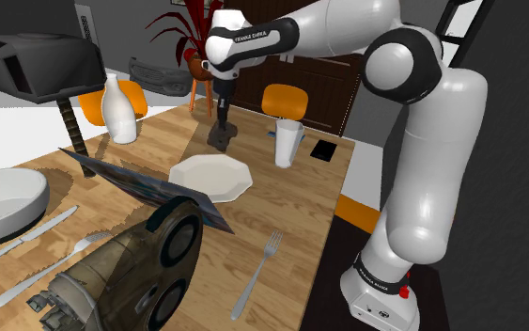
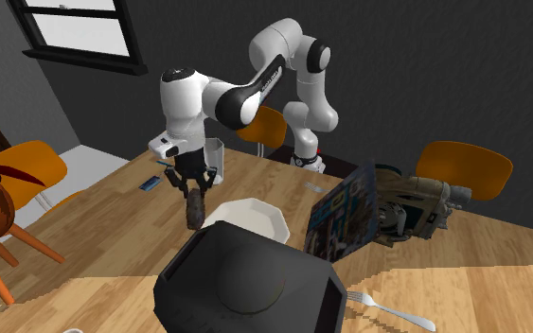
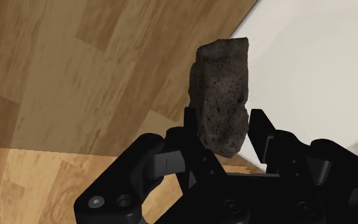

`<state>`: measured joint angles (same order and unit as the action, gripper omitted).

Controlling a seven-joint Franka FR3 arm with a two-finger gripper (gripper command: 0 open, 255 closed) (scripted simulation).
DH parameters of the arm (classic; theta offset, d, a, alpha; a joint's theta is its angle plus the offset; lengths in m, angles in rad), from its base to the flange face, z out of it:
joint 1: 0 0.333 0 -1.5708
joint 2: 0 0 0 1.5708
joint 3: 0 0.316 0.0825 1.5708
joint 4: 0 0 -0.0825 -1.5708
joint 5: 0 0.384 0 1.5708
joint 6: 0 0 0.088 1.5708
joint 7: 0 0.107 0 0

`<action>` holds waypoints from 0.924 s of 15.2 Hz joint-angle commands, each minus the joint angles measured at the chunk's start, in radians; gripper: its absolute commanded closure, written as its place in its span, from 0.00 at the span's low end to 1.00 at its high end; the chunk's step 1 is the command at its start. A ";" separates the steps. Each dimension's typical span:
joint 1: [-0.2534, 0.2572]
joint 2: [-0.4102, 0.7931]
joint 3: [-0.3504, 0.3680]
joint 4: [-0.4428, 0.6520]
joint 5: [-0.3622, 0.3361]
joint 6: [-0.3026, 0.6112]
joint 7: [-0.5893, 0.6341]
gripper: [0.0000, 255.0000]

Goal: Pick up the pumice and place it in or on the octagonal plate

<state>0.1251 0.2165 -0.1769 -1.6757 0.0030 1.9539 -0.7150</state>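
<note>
Grasp looked done: the all-black two-finger gripper (image 3: 224, 124) was clamped on the dark grey-brown, porous pumice stone (image 3: 222, 70). One finger sat on each flank, and the stone stuck out well past the fingertips along the finger line. No slip or tilt was visible in the wrist view. Directly under the jaws was the light wooden plank table (image 3: 75, 76), not the target. Clearance between stone tip and wood was hard to judge; it read as small in the shoulder view. The plain white octagonal plate (image 1: 210, 177) lay just beside the jaws, with its near rim close to the stone's tip, and it was bare. So the pick was complete and the place was not. My read of what was left: a short sideways shift to bring the stone over the plate's middle, then lower and release. A white cup (image 1: 288, 143) stood near the jaws on the stand side, off the path to the plate. A white bottle (image 1: 119, 111) stood well apart on the opposite side. A silver fork (image 1: 256, 277) lay well apart, beyond the plate from the jaws. I judged none of them to be in the way.
</note>
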 commanded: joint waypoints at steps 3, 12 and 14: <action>0.048 -0.106 0.025 -0.123 -0.028 0.017 0.080 1.00; 0.115 -0.244 0.085 -0.306 -0.058 0.058 0.218 1.00; 0.115 -0.238 0.084 -0.327 -0.058 0.084 0.219 1.00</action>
<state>0.2400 -0.0187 -0.0927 -1.9867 -0.0542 2.0240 -0.4979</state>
